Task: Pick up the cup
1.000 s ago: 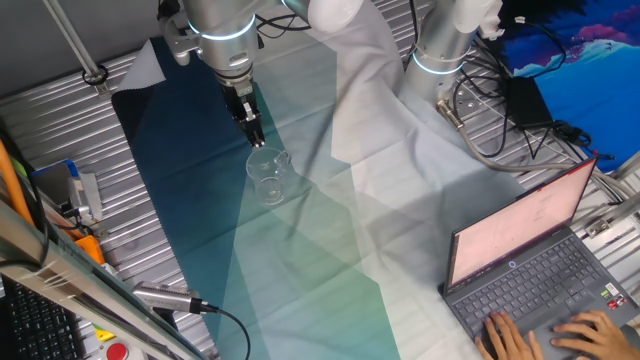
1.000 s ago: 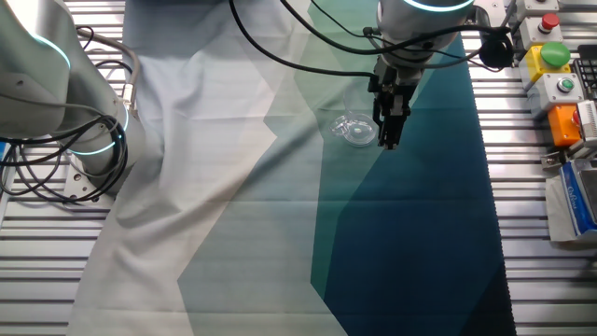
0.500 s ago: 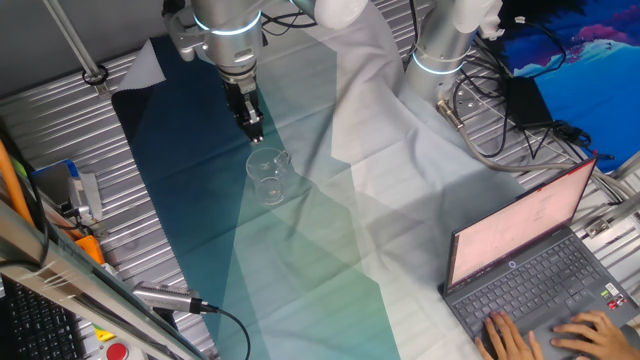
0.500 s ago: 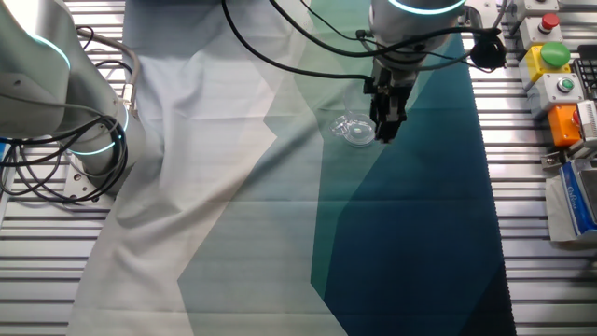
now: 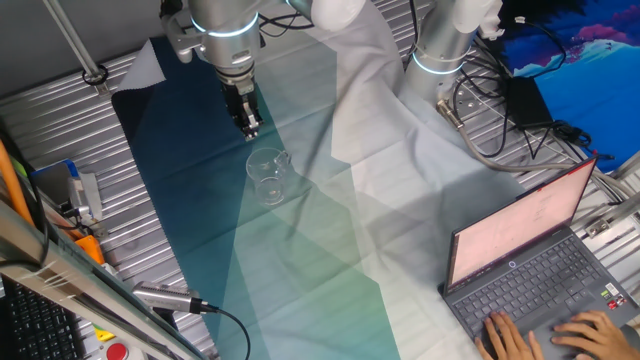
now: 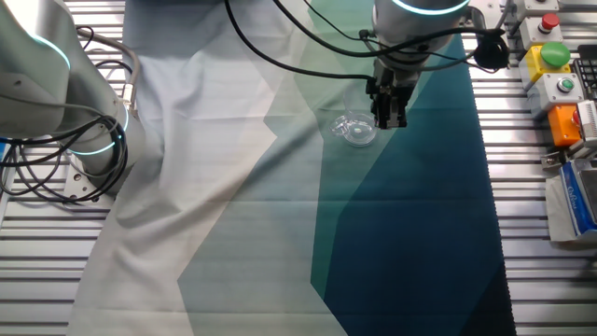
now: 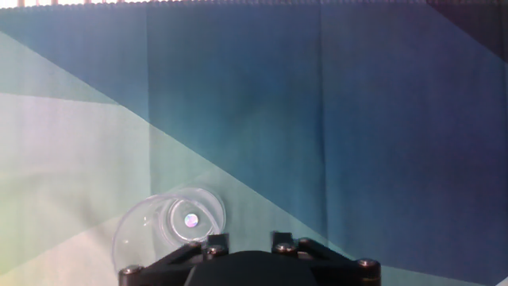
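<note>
The cup (image 5: 267, 176) stands upright on the cloth (image 5: 300, 240), left of centre in one fixed view, where the dark teal band meets a paler green one. In the other fixed view the cup (image 6: 355, 130) sits right of centre in the upper part of the frame. In the hand view the cup (image 7: 171, 230) shows at the lower left, seen from above, rim round and base bright.

The gripper (image 5: 250, 125) hangs above the cloth, up and to the left of the cup in one fixed view, apart from it. In the other fixed view the gripper (image 6: 389, 118) is just right of the cup. Its fingers are partly drawn together, with a gap between them, and they hold nothing.

A laptop (image 5: 530, 265) lies at the lower right, with a hand (image 5: 590, 330) on its keys.
</note>
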`<state>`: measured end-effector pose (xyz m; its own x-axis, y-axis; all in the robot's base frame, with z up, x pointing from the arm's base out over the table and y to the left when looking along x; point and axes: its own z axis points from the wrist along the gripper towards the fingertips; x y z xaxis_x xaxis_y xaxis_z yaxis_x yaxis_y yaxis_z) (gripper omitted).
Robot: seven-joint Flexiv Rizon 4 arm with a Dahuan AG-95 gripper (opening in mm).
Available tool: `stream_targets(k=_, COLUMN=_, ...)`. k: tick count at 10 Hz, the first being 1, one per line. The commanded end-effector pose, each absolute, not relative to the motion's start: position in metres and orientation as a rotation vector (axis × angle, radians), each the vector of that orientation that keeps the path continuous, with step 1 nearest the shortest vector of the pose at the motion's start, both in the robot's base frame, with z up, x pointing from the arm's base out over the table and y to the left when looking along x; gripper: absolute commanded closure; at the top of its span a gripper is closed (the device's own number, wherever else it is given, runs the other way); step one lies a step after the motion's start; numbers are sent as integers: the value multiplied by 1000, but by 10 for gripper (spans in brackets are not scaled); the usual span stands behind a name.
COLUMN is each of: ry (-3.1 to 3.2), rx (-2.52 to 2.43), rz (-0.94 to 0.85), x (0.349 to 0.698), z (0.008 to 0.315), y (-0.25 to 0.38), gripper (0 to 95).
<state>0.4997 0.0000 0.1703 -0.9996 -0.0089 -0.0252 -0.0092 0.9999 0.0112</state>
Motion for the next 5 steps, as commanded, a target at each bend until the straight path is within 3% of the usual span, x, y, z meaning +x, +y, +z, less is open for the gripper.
stream_targets(k=1, ry=3117, rx=-14, rz=17, x=500, z=170, y=0, gripper=950)
stream_targets(k=5, ry=3118, rx=-43, rz=17, x=500, z=170, y=0, gripper=950)
